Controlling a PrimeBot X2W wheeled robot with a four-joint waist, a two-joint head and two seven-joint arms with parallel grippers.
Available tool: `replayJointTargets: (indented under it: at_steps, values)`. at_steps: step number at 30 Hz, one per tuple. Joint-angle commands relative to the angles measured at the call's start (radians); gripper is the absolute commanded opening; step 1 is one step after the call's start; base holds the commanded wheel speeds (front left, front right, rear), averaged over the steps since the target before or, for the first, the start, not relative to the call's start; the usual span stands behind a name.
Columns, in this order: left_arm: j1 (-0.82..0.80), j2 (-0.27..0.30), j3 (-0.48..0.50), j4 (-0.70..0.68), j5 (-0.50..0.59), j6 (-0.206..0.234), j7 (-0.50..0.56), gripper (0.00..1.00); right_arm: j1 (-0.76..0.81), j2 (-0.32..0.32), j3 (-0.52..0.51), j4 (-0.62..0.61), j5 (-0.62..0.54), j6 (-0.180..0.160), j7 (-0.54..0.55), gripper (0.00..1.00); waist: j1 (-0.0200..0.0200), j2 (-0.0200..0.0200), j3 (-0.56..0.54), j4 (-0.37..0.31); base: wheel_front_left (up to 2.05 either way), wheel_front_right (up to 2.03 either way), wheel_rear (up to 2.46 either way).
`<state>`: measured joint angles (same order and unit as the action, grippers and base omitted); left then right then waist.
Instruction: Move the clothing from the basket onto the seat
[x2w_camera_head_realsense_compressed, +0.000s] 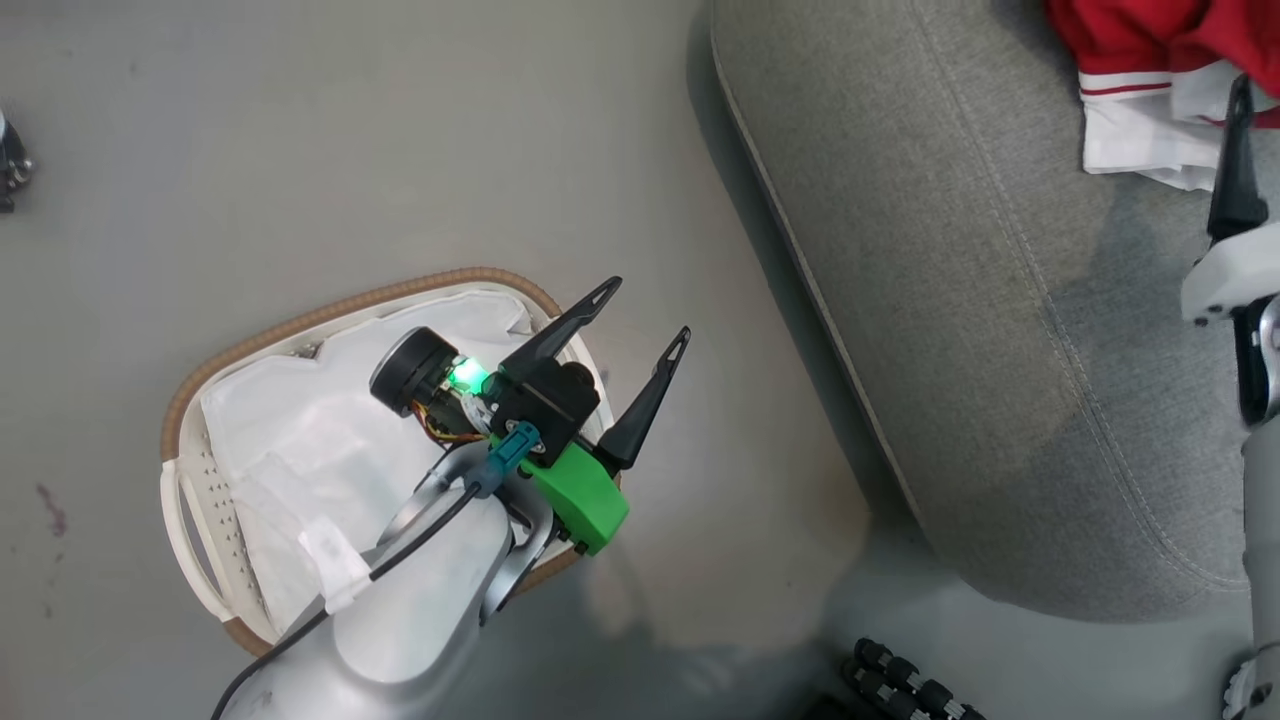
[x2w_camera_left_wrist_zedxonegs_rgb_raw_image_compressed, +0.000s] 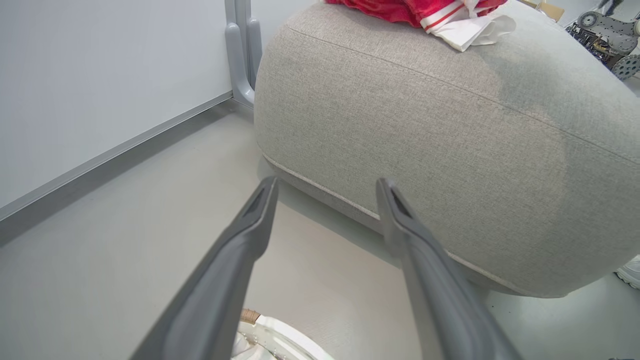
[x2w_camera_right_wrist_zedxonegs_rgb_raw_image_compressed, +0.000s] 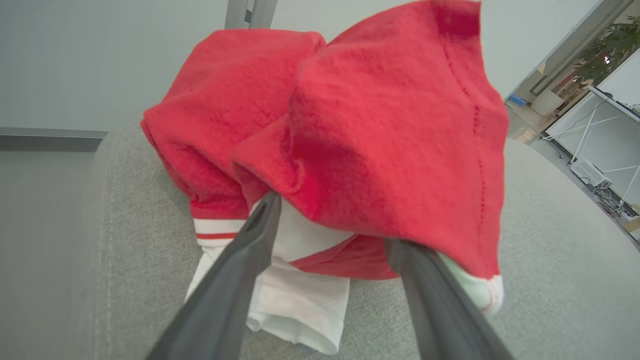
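The red clothing (x2w_camera_head_realsense_compressed: 1130, 40) with white cuffs lies heaped on the grey seat (x2w_camera_head_realsense_compressed: 950, 300) at the top right. In the right wrist view the clothing (x2w_camera_right_wrist_zedxonegs_rgb_raw_image_compressed: 375, 125) rests on the seat (x2w_camera_right_wrist_zedxonegs_rgb_raw_image_compressed: 550, 240), and my right gripper (x2w_camera_right_wrist_zedxonegs_rgb_raw_image_compressed: 332, 225) is open, its spread fingertips tucked under the cloth's edge. One right finger (x2w_camera_head_realsense_compressed: 1236, 170) shows beside the heap. My left gripper (x2w_camera_head_realsense_compressed: 647, 310) hangs open and empty over the basket (x2w_camera_head_realsense_compressed: 190, 400), which holds a white liner sheet (x2w_camera_head_realsense_compressed: 290, 440). In the left wrist view the gripper (x2w_camera_left_wrist_zedxonegs_rgb_raw_image_compressed: 327, 185) points at the seat's side (x2w_camera_left_wrist_zedxonegs_rgb_raw_image_compressed: 450, 150), with the clothing (x2w_camera_left_wrist_zedxonegs_rgb_raw_image_compressed: 400, 7) on top.
The basket stands on the grey floor left of the seat. A wall with a baseboard and a grey metal post (x2w_camera_left_wrist_zedxonegs_rgb_raw_image_compressed: 242, 50) lie behind the seat. A dark wheeled part (x2w_camera_head_realsense_compressed: 910, 685) sits at the bottom edge. Machinery (x2w_camera_left_wrist_zedxonegs_rgb_raw_image_compressed: 605, 40) stands beyond the seat.
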<state>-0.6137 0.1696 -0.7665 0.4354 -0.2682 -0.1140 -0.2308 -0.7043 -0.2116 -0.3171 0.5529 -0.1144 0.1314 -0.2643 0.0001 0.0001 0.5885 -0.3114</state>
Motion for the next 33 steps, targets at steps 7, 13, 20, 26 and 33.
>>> replayJointTargets:
  at_steps: [7,13,20,26,33]
  values:
    - [0.043,-0.014,0.014,0.023,-0.029,0.01,-0.026,1.0,0.125,0.012,0.03,-0.035,0.038,-0.001,0.0,1.0,-0.0001,-0.0001,-0.095,0.013,0.0,0.0,0.0]
    - [0.077,-0.028,0.036,0.034,-0.052,0.019,-0.034,1.0,0.21,0.028,0.051,-0.042,0.053,-0.001,0.0,1.0,-0.0001,-0.0001,-0.152,0.039,0.0,0.0,0.0]
    - [0.123,-0.045,0.069,0.017,-0.065,0.021,-0.034,1.0,0.292,0.059,0.053,-0.06,0.073,-0.001,0.0,1.0,-0.0001,-0.0001,-0.205,0.077,0.0,0.0,0.0]
    - [0.157,-0.054,0.105,-0.002,-0.055,0.017,-0.035,1.0,0.338,0.078,0.071,-0.081,0.075,-0.001,0.0,1.0,-0.0001,-0.0001,-0.24,0.098,0.0,0.0,0.0]
    - [0.187,-0.071,0.146,-0.016,-0.045,0.01,-0.035,1.0,0.342,0.065,0.109,-0.13,0.074,-0.001,0.0,1.0,-0.0001,-0.0001,-0.282,0.115,0.0,0.0,0.0]
